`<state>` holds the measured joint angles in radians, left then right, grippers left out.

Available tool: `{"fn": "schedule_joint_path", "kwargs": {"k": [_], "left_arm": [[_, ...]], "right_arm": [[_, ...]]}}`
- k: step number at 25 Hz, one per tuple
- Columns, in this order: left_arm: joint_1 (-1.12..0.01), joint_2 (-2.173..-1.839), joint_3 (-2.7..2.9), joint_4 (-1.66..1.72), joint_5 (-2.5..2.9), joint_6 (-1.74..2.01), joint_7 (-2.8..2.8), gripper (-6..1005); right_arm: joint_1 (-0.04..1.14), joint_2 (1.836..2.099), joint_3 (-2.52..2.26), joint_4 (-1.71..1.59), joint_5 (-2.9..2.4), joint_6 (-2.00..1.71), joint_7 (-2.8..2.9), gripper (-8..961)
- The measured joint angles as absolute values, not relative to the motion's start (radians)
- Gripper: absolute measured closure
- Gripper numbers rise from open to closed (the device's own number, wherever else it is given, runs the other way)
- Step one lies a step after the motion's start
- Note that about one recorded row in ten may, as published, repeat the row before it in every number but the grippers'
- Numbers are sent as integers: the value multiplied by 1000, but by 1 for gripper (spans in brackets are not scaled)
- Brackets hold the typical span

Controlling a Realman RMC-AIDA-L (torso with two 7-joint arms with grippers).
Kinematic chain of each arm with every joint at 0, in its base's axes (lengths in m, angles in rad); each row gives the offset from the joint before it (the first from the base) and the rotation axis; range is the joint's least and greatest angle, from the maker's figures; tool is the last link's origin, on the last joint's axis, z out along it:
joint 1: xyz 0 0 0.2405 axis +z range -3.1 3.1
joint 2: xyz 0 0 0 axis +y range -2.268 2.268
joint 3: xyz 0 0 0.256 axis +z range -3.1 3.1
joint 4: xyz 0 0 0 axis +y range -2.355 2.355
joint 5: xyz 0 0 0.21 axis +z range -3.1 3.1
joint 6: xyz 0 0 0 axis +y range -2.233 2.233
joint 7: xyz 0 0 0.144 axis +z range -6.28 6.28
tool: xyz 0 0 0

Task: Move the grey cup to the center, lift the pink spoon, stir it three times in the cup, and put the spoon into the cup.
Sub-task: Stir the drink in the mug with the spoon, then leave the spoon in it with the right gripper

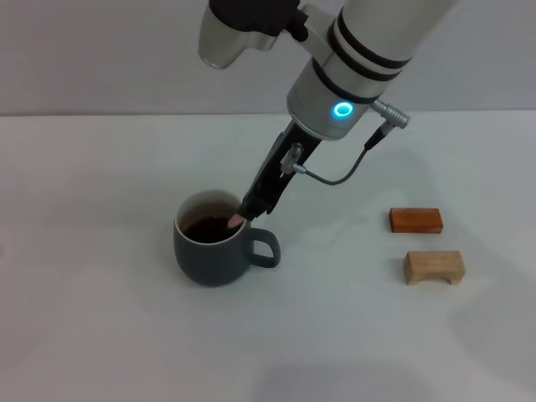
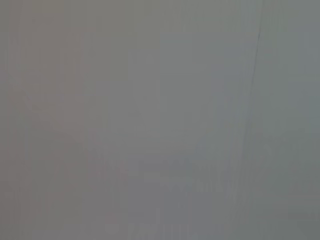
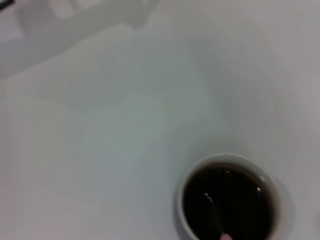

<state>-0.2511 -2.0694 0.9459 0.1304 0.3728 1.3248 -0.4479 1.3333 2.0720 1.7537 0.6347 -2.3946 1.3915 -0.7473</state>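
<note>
A: Cup first, on the worktop near the middle, full of dark liquid.

B: And the spoon?

A: Its pink tip is pinched in the closed fingers of the right gripper, bowl sunk inside.

B: Advice?

A: Circle gently, clear of the rim. Blocks lie well away from the cup.

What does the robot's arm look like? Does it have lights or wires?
Only the right arm shows. It is a fat white tube with black rings around it and a glowing blue-green ring light. A thin grey cable loops out from a silver plug on its side. The right gripper is slim and black. The left arm isn't in view.
</note>
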Motion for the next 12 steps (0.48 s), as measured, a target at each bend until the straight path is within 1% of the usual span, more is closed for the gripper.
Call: {"fn": "schedule_joint_path", "kwargs": {"k": [12], "left_arm": [[-246,-2069,946,130,373,1336,-448,982]], "right_arm": [[1338,2072,1715,635,-2378,1332,-718,832]]}}
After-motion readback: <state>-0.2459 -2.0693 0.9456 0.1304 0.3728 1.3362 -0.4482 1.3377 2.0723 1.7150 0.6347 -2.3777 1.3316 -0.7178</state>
